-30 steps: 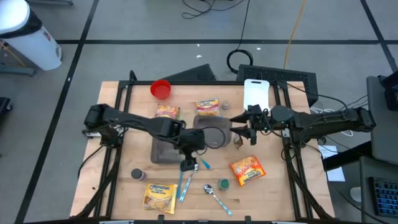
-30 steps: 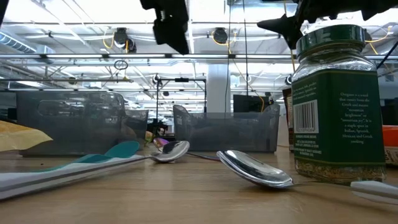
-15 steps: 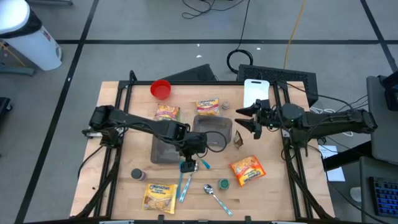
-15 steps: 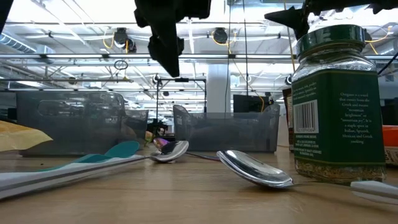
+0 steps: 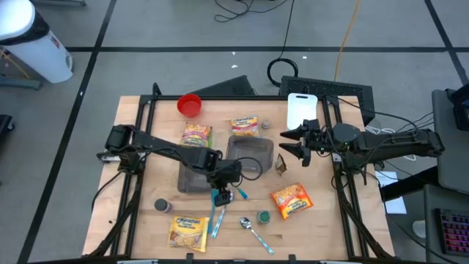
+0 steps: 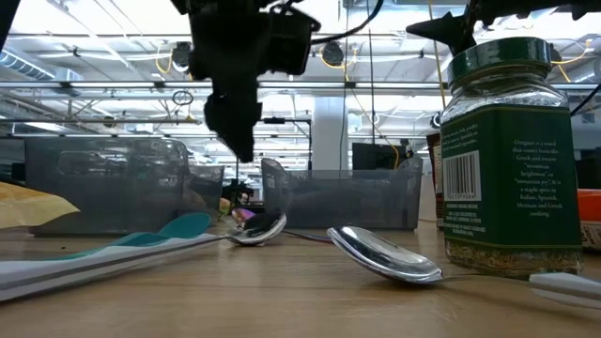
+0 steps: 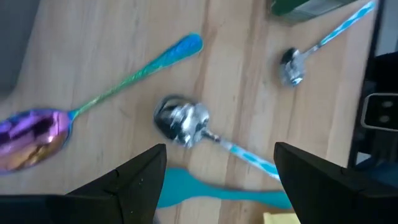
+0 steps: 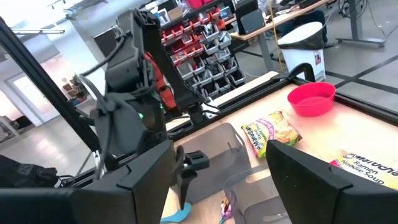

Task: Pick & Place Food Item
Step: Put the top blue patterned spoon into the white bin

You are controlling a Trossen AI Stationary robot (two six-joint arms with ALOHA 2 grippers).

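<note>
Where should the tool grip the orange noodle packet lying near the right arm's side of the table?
The orange noodle packet lies flat and tilted on the wood. Probably best from straight above, pinching across a short crimped edge; the left tool is open over the spoons.

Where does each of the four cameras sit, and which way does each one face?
High view: overhead, straight down on the table; both arms show.
Low view: table height, level past a spoon and oregano jar; the left gripper hangs in.
Left wrist view: faces down at the iridescent spoon; own fingers show.
Right wrist view: faces across to the red bowl; own fingers show.
Shared: the bowl shows overhead too.
</note>
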